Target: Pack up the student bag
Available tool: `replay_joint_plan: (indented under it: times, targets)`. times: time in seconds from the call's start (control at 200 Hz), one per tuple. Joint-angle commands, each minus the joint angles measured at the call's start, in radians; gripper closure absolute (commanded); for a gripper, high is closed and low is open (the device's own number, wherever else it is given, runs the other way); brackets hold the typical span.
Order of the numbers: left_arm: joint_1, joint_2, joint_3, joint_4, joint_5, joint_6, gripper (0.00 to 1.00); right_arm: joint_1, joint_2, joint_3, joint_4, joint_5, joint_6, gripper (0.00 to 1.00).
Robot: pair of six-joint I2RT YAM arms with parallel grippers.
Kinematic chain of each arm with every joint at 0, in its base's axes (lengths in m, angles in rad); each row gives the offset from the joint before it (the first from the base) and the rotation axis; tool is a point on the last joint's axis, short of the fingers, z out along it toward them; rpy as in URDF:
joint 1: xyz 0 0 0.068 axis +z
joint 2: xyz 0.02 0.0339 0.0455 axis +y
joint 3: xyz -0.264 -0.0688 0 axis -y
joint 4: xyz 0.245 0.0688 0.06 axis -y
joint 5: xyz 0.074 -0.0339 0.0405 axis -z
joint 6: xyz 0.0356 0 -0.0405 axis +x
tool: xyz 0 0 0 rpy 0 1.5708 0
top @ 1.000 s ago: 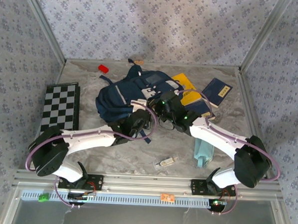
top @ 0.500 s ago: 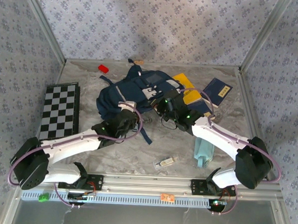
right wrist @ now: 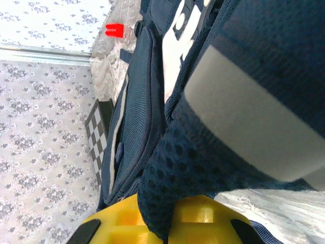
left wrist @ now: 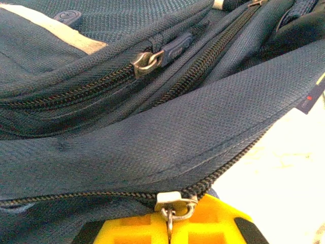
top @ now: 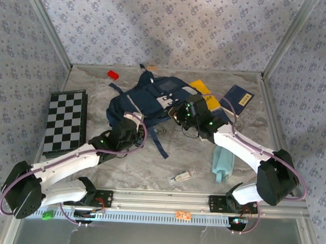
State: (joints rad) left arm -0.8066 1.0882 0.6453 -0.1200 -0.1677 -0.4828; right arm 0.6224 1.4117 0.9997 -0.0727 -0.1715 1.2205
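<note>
Sliding toward the lower left since a second ago, the left arm (top: 68, 161) now lies stretched out low. Its left fingers (left wrist: 213, 226) are pressed together on a zip pull (left wrist: 170, 216) of the student bag (top: 150, 97), which lies at the upper centre of the worktop (top: 199, 156). The right fingers (right wrist: 203, 218) pinch its navy mesh (right wrist: 167, 168).

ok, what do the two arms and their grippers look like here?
Left arm and right arm: white link shells, bulky black joint housings, a lilac cable looped along each, small green lights near the wrists. Left gripper and right gripper look black from above; the wrist views show yellow moulded fingers with black corners.
</note>
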Motion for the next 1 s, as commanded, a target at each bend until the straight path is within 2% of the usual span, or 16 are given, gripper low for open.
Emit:
replay_joint_plan:
  times: [0.0,0.06,0.19,0.3,0.5,0.6,0.695,0.76,0.86,0.994]
  targets:
    - [0.023,-0.037,-0.027,-0.162,-0.005,0.026,1.00,-0.076,-0.021,0.065,0.011,0.000,-0.052,1.00]
    - [0.012,-0.040,-0.019,-0.165,0.018,0.032,1.00,-0.087,-0.002,0.080,0.009,-0.025,-0.069,1.00]
    - [-0.100,-0.056,-0.010,-0.110,-0.048,0.010,1.00,-0.102,0.068,0.152,-0.045,-0.067,-0.153,1.00]
    - [-0.116,-0.015,0.007,-0.067,0.017,-0.038,1.00,-0.142,0.153,0.230,-0.047,-0.167,-0.173,1.00]
    - [-0.164,0.111,0.082,-0.071,-0.035,-0.080,1.00,-0.192,0.314,0.410,-0.159,-0.272,-0.262,1.00]
    - [-0.156,0.154,0.106,-0.072,-0.066,-0.126,1.00,-0.209,0.334,0.423,-0.181,-0.293,-0.281,0.89]
    - [-0.157,0.188,0.133,-0.058,-0.055,-0.130,1.00,-0.203,0.323,0.398,-0.215,-0.321,-0.305,0.59]
    - [-0.156,0.202,0.138,-0.041,-0.056,-0.144,1.00,-0.202,0.294,0.349,-0.224,-0.344,-0.304,0.46]
    - [-0.156,0.218,0.140,-0.012,-0.043,-0.147,1.00,-0.196,0.218,0.228,-0.178,-0.376,-0.271,0.36]
    - [-0.156,0.235,0.146,0.003,-0.027,-0.142,1.00,-0.144,0.131,0.075,-0.145,-0.372,-0.207,0.31]
